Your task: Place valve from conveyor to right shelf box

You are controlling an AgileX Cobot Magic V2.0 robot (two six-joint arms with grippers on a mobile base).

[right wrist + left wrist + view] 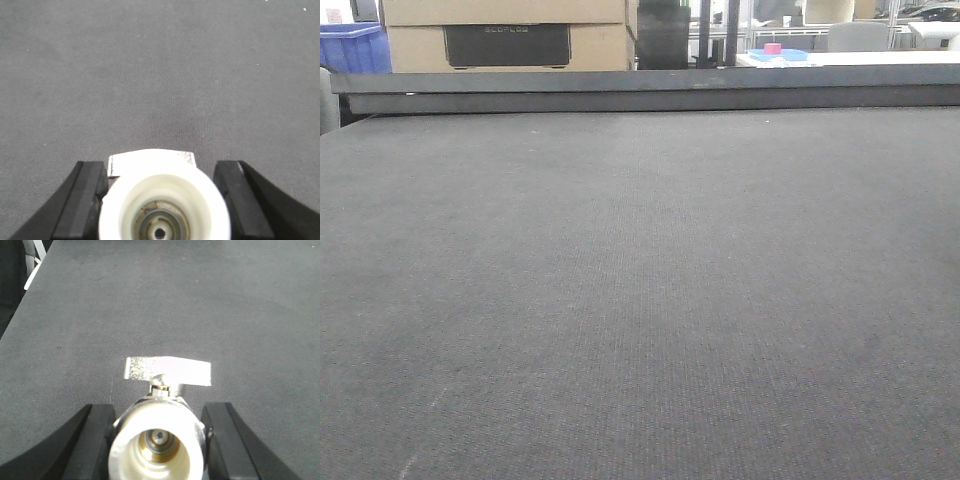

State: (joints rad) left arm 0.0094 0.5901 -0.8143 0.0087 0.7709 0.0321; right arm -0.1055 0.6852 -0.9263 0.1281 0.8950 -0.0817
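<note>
The dark grey woven conveyor (640, 280) fills the front view, and neither gripper nor any valve shows there. In the left wrist view, a metal valve (157, 440) with a white-lined end and a flat silver handle (167, 371) sits between the black fingers of my left gripper (157, 407), which is shut on it. In the right wrist view, a second valve (165, 205), seen white end on, is held in my right gripper (160, 165), whose fingers press against its sides. Under both valves lies the belt. The right shelf box is out of view.
A dark rail (640, 90) runs along the belt's far edge. Behind it stand a cardboard box (505, 35), a blue bin (350, 45) and a white table with a pink object (772, 48). The belt's left edge (22, 302) shows in the left wrist view.
</note>
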